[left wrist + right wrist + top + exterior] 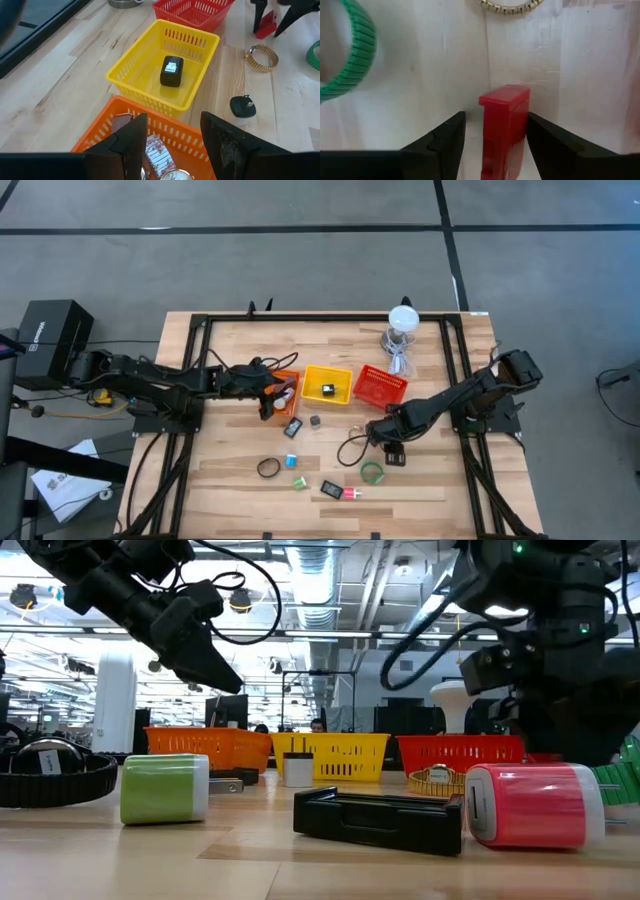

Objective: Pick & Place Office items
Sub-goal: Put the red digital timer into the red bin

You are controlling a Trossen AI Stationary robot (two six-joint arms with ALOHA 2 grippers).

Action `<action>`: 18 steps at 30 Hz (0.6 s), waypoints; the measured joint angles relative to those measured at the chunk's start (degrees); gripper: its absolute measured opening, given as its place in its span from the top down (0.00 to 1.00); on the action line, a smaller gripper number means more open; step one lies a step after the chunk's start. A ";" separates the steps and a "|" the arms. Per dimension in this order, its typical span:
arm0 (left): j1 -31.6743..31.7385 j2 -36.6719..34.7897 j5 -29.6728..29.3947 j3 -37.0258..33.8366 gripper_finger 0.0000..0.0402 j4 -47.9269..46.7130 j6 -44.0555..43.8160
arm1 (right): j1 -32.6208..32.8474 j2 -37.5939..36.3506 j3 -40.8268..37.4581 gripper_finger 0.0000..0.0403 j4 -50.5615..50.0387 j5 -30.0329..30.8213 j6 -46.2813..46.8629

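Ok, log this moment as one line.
left claw: open over orange basket | right claw: open, straddling red piece on table | yellow basket: one black item

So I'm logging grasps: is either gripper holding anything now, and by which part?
No. The right gripper stands open around a red block, not touching it; the left gripper, open and empty, hovers over the orange basket.

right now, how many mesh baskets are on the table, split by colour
orange basket: 1
yellow basket: 1
red basket: 1
total: 3
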 joint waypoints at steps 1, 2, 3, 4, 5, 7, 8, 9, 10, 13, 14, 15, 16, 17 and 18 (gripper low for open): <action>-0.02 0.00 0.00 0.00 0.56 -0.02 -0.01 | 0.00 0.28 0.22 0.51 -0.15 0.00 0.01; -0.02 0.00 0.00 0.00 0.56 0.11 0.00 | 0.00 0.25 0.24 0.51 -0.25 -0.02 -0.04; -0.02 0.00 0.00 0.00 0.56 0.37 -0.02 | 0.00 0.04 0.20 0.51 -0.31 -0.05 -0.04; -0.02 0.00 0.00 0.00 0.56 0.48 -0.02 | 0.00 -0.08 0.15 0.51 -0.29 -0.07 -0.01; -0.02 0.00 0.00 0.00 0.56 0.44 -0.02 | 0.00 -0.13 0.15 0.51 -0.31 -0.06 0.01; -0.02 0.00 0.00 0.00 0.56 0.79 -0.02 | 0.00 -0.83 0.07 0.51 -0.80 -0.09 0.02; -0.02 0.00 -0.01 0.00 0.56 0.86 -0.02 | 0.00 -0.87 0.04 0.51 -0.66 -0.08 0.03; -0.02 0.01 -0.01 0.00 0.56 0.82 -0.01 | 0.00 -0.71 0.04 0.51 -0.11 -0.08 0.03; -0.02 0.00 -0.01 0.00 0.56 0.81 -0.02 | 0.00 -0.66 0.04 0.51 -0.20 -0.08 0.01; -0.02 0.01 -0.02 0.00 0.56 0.81 -0.01 | 0.00 -0.39 0.04 0.52 -0.48 -0.01 0.02; -0.02 0.02 -0.01 0.00 0.56 0.84 -0.01 | 0.00 -0.38 0.05 0.52 -0.62 -0.02 0.01; -0.02 0.01 -0.01 0.00 0.56 0.83 -0.02 | 0.00 -0.38 0.07 0.54 -0.75 -0.02 0.01; -0.02 0.00 -0.02 0.00 0.56 0.81 -0.02 | -0.06 -0.38 0.07 0.55 -0.79 -0.02 0.01; -0.02 0.00 -0.02 0.00 0.56 0.84 -0.02 | -0.08 -0.38 0.07 0.57 -0.81 -0.04 0.01; -0.02 0.02 -0.02 0.00 0.56 0.84 0.00 | -0.09 -0.39 0.09 0.60 -0.83 -0.06 0.01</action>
